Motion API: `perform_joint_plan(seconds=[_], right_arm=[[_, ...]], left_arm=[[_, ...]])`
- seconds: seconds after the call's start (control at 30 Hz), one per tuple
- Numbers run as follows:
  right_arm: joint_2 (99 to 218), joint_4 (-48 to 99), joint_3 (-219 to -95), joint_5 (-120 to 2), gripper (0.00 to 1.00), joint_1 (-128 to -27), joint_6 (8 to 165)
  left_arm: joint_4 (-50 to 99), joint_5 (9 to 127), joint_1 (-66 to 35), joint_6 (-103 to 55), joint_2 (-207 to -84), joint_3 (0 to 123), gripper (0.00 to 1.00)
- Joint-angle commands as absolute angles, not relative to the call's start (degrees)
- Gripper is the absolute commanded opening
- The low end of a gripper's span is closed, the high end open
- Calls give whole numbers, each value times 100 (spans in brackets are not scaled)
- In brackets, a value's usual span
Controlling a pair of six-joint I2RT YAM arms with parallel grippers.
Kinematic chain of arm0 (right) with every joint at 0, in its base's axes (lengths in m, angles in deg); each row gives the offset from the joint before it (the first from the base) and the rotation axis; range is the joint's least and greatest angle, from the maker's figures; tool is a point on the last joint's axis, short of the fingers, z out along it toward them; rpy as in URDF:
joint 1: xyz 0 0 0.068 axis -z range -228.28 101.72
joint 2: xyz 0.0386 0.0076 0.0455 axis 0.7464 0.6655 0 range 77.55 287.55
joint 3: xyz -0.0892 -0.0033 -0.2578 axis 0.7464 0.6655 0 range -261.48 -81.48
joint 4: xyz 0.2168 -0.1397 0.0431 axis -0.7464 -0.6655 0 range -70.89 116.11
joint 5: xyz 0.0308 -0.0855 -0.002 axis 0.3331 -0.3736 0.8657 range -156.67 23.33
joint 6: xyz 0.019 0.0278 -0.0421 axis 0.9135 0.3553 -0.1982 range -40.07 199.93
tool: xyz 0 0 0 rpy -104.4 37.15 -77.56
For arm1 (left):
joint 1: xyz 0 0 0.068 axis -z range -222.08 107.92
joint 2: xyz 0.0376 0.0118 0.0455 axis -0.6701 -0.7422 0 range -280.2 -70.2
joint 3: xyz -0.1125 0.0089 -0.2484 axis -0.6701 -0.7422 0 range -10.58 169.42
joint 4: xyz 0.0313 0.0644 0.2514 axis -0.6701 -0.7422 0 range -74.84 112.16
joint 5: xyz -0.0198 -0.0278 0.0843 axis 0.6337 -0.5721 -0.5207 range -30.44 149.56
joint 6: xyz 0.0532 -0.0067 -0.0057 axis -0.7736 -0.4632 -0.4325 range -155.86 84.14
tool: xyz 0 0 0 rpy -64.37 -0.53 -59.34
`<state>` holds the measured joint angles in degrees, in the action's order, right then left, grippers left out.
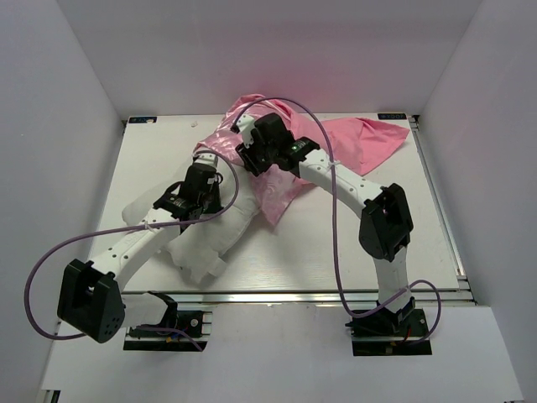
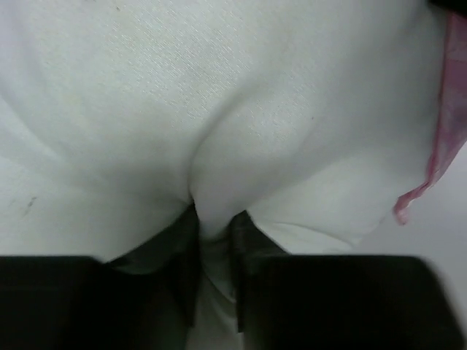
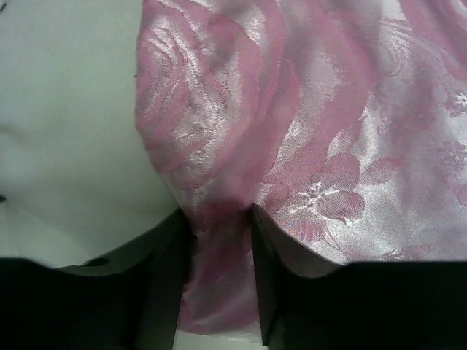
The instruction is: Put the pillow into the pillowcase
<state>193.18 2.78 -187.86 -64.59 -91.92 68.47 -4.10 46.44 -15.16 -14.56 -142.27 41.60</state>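
L fingers (image 2: pixel 252 255) nipping fold of pillow (image 1: pixel 210 239) | R fingers (image 3: pixel 164 248) nipping fold of pillowcase (image 1: pixel 361 138) | pillow near-left on surface (image 1: pixel 319 260), mostly outside pillowcase, far end at its edge

One pillow (image 1: pixel 210 239), one pillowcase (image 1: pixel 357 138), one table (image 1: pixel 319 260), two arms (image 1: pixel 134 243) (image 1: pixel 352 185) (one left end effector (image 2: pixel 215 222), one right end effector (image 3: pixel 219 219))
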Motion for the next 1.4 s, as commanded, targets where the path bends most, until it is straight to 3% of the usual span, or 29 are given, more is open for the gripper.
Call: perform_joint_plan(seconds=[0.0,0.03,0.13,0.23,0.5,0.67,0.83,0.87,0.9,0.97,1.0,1.07,1.1,1.13,1.27,1.37], right_arm=[[19400,98,-19072,-6133,42,-9205,6727],[19418,36,-19185,-5983,31,-9196,6719],[19200,-174,-19432,-5090,16,-9196,6780],[18953,-210,-19616,-4006,0,-9292,6920],[19488,-545,-21893,-2897,0,-9873,8069],[19050,70,-21131,-2984,0,-9803,8520],[19434,-175,-20260,-3195,0,-9355,8635],[19488,-227,-20146,-3248,3,-9189,8539],[19532,-367,-20058,-3309,23,-9118,8433],[19559,-552,-19925,-3293,41,-8916,7909],[19541,-710,-19925,-3301,56,-8836,7775],[19322,-781,-19925,-2621,67,-8443,7259],[19104,-790,-19934,-2346,78,-8284,7124],[18997,-791,-20029,-1804,81,-7934,6905],[18479,-799,-20224,-1087,89,-7116,6640],[17952,-537,-19587,-964,89,-6562,6560]], left_arm=[[-325,4497,-1510,-1424,-14262,4013,25],[-316,4497,-1501,-1424,-14227,4022,14],[-289,4488,-1510,-1415,-13981,4057,0],[-79,4628,-1501,-1494,-13726,4162,0],[774,5410,-1510,-2030,-13928,5435,0],[1221,5779,-1501,-1952,-13674,6008,0],[1512,5860,-1501,-1557,-13462,5272,0],[1660,5825,-1501,-1486,-13401,5061,0],[1749,5772,-1509,-1424,-13366,4615,0],[1898,5596,-1536,-1196,-13322,4235,0],[1891,5526,-1562,-1108,-13321,3954,0],[1856,5333,-1580,-976,-13252,3759,1],[1803,5254,-1571,-923,-13208,3654,6],[1707,5149,-1571,-923,-13077,3635,22],[1101,5129,-1580,-1309,-12847,3968,53],[381,5488,-1571,-1818,-12741,4591,60]])
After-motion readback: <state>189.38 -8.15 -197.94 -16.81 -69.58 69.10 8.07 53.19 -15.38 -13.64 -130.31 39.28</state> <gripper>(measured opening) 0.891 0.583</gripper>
